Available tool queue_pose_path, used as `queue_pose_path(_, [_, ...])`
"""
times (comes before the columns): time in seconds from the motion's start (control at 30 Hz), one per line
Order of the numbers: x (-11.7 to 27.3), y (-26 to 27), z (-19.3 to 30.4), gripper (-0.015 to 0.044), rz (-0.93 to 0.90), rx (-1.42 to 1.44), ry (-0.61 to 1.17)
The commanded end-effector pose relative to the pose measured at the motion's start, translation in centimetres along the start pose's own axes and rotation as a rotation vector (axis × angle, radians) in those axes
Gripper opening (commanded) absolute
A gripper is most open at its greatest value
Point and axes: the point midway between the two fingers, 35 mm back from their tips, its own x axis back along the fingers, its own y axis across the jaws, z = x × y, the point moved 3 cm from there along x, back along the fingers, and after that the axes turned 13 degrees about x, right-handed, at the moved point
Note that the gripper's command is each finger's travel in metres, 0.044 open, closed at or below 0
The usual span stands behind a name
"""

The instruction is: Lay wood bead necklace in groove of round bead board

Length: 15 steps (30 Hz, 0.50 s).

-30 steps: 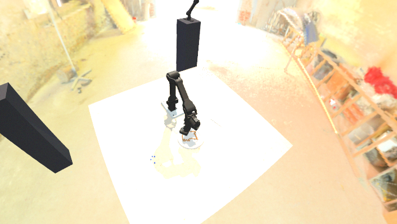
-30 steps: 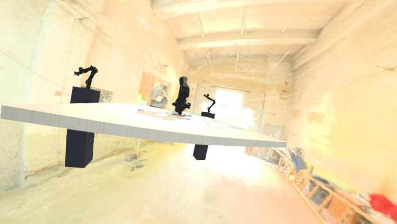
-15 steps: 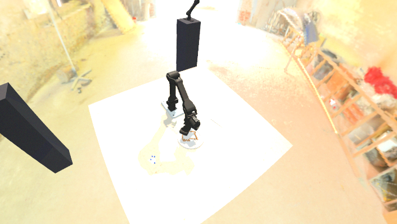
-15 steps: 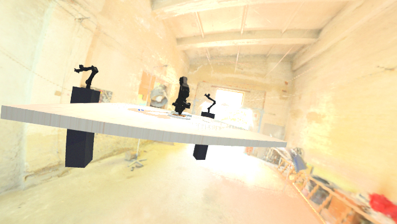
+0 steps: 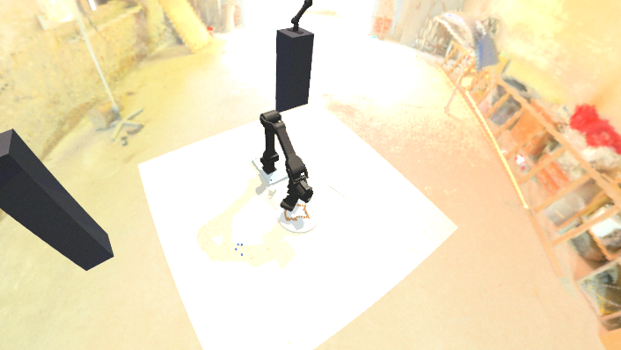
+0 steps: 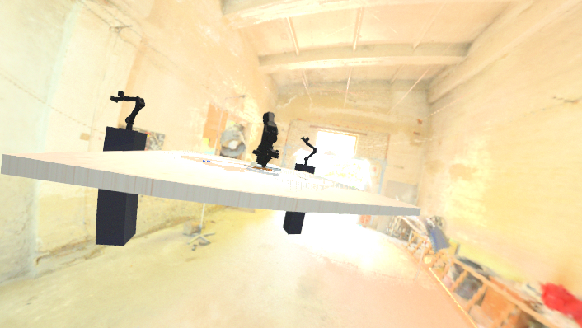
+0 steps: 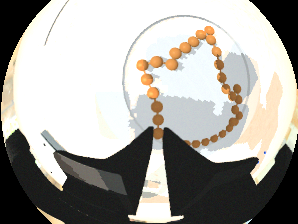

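Observation:
My gripper (image 5: 287, 207) (image 6: 264, 166) (image 7: 158, 132) points down over the edge of the bead board and is shut on the necklace, with one bead between its fingertips. The wood bead necklace (image 7: 174, 53) is a closed-looking loop of orange-brown beads over the round board (image 5: 300, 229) (image 7: 150, 37). In the wrist view its lower right part follows a smooth curve near the rim. Its top comes to a point, its upper left bends inward in a kink, and several beads bunch at the right. The groove is hard to make out in the glare, and the fingers hide part of the loop.
The board lies on a white table (image 5: 352, 264) (image 6: 165, 177) in front of the arm's base (image 5: 276, 177). Several small blue dots (image 5: 238, 249) (image 6: 204, 161) lie left of the board in the top view. Dark pillars (image 5: 294, 70) (image 5: 48, 211) stand beyond the table.

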Motion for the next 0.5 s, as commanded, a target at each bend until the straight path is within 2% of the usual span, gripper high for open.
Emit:
queue_pose_path(0.0, [0.3, -0.1, -0.1, 0.0, 0.004, -0.005, -0.005])
queue_pose_path(0.47, [0.0, 1.0, 0.0, 0.0, 0.003, -0.005, -0.005])
